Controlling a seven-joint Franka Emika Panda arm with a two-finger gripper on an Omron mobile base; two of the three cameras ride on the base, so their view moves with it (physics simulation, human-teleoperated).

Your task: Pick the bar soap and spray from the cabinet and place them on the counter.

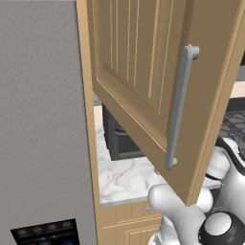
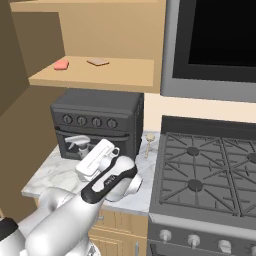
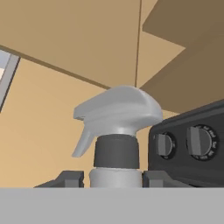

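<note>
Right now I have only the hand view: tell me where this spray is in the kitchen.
Observer: The spray is low over the counter, in front of a dark oven, with the end effector shut on its neck. I cannot tell if it touches the counter.
Operator: Report what's on the cabinet shelf.
Observer: A pink bar and a tan one lie apart on the shelf.
Operator: Give me the door.
Observer: The cabinet door stands swung open.
</note>
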